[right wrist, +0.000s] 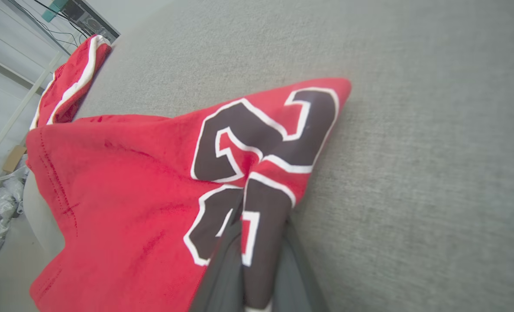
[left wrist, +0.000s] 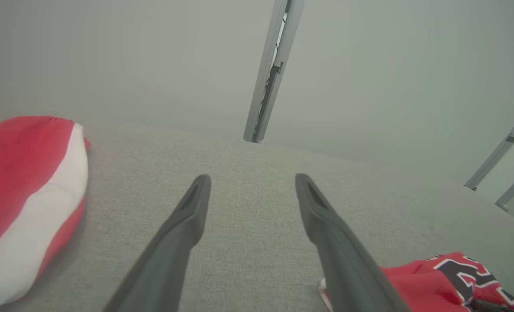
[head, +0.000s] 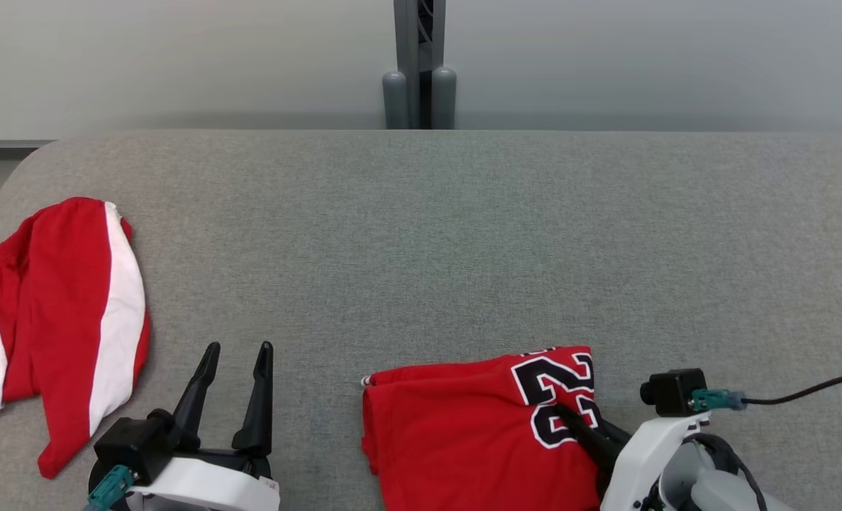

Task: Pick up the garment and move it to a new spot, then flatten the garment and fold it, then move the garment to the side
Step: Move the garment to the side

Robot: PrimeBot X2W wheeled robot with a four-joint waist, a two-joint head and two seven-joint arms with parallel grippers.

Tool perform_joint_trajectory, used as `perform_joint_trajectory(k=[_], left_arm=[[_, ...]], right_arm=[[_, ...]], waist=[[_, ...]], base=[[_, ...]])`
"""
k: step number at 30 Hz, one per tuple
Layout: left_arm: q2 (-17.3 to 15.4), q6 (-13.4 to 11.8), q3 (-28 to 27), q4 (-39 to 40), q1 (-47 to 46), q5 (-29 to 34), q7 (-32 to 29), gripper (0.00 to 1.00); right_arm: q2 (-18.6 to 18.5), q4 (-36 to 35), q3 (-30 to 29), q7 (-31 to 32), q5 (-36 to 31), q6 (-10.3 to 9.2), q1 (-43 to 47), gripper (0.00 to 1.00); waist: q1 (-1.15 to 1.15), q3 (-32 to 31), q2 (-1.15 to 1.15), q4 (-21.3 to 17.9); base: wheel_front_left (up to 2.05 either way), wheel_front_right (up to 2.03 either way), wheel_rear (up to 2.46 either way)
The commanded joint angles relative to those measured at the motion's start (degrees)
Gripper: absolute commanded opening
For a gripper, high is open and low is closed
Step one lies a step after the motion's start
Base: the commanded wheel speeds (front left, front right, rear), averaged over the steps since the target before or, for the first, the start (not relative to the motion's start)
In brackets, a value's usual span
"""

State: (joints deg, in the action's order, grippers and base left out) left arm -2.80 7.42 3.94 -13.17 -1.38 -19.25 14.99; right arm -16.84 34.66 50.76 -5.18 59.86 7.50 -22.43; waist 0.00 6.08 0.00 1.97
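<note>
Surface: grey fabric table (head: 421, 234).
Jersey (head: 456, 433): red, numbered, folded, at near edge, right of centre.
Right gripper (head: 561, 410): clamped on numbered corner.
Left gripper (head: 240, 349): fingers apart, above table.
Red-and-white garment (head: 59, 319): far left.

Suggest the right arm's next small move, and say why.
Probably lift the jersey and carry it toward the middle of the table. The right gripper has its jaws shut on the numbered corner, and the jersey lies rumpled at the near edge; the left gripper hangs open, apart from it.
</note>
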Motion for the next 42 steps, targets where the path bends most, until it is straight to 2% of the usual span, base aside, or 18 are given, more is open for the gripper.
perform_joint_trajectory(k=[1,12,15,21,32,42], left_arm=[[-0.23,0.07,0.18,-0.04,-0.69,0.36,0.17,1.0],[-0.23,0.08,4.14,0.35,-4.02,0.88,0.17,1.0],[-0.23,0.08,5.86,1.19,-6.4,0.76,0.17,1.0],[-0.32,0.07,9.72,2.47,-10.33,1.41,0.17,1.0],[-2.96,0.08,14.16,4.04,-16.28,1.35,0.09,1.0],[-4.05,0.07,13.99,2.57,-15.85,0.47,-0.18,1.0]], right_arm=[[-1.41,0.87,0.47,-0.97,-0.68,-0.02,-1.62,0.0],[-9.34,4.26,3.97,-2.14,-2.11,-0.02,-10.68,0.0],[-13.5,5.18,3.35,-2.72,-1.97,-0.03,-14.09,0.0],[-17.63,7.12,1.62,-4.65,-2.28,-0.03,-18.99,0.0],[-21.73,12.19,-2.17,-7.97,-5.78,-0.03,-26.93,0.0],[-22.9,18.3,-6.13,-9.59,-10.96,-0.03,-30.19,0.0]], waist=[[0.0,0.6,0.0,-0.91],[0.0,5.63,0.0,-6.2],[0.0,9.32,0.0,-7.94],[0.0,15.49,0.0,-10.2],[0.0,24.75,0.0,-13.4],[0.0,26.49,0.0,-12.68]], base=[[0.0,0.0,0.0],[0.0,0.0,0.0],[0.0,0.0,0.0],[0.0,0.0,0.0],[0.0,0.0,0.0],[0.0,0.0,0.0]])
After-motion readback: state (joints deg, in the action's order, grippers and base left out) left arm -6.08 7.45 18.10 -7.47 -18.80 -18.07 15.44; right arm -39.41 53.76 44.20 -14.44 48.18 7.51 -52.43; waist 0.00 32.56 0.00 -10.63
